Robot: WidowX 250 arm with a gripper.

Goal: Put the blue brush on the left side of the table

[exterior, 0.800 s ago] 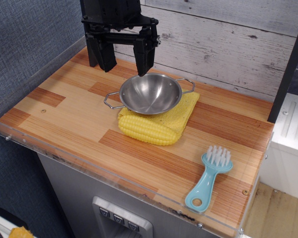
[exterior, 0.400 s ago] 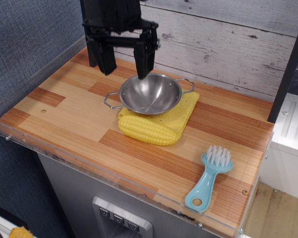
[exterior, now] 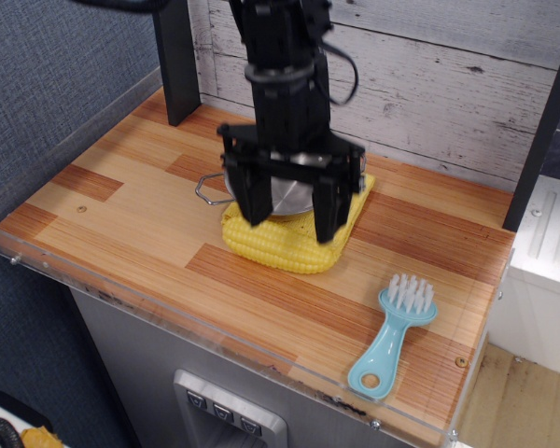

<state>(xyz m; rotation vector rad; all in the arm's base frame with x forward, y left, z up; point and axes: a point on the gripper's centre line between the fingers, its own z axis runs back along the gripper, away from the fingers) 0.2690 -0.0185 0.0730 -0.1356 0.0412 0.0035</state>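
The blue brush (exterior: 392, 336) lies flat near the front right corner of the table (exterior: 121, 196), white bristles pointing back, handle hole toward the front rim. My black gripper (exterior: 291, 222) hangs open and empty over the middle of the table, above the corn cob (exterior: 275, 247), well to the left of the brush. Its two fingers (exterior: 253, 198) stand wide apart.
A steel bowl (exterior: 285, 194) with wire handles sits on a yellow cloth (exterior: 353, 201), mostly hidden behind my gripper. A clear acrylic rim (exterior: 168, 313) edges the table. A black post (exterior: 175, 61) stands at the back left. A white plank wall is behind.
My gripper has moved from the back left of the table forward and right, and now hangs in front of the bowl over the corn. The brush has not moved.
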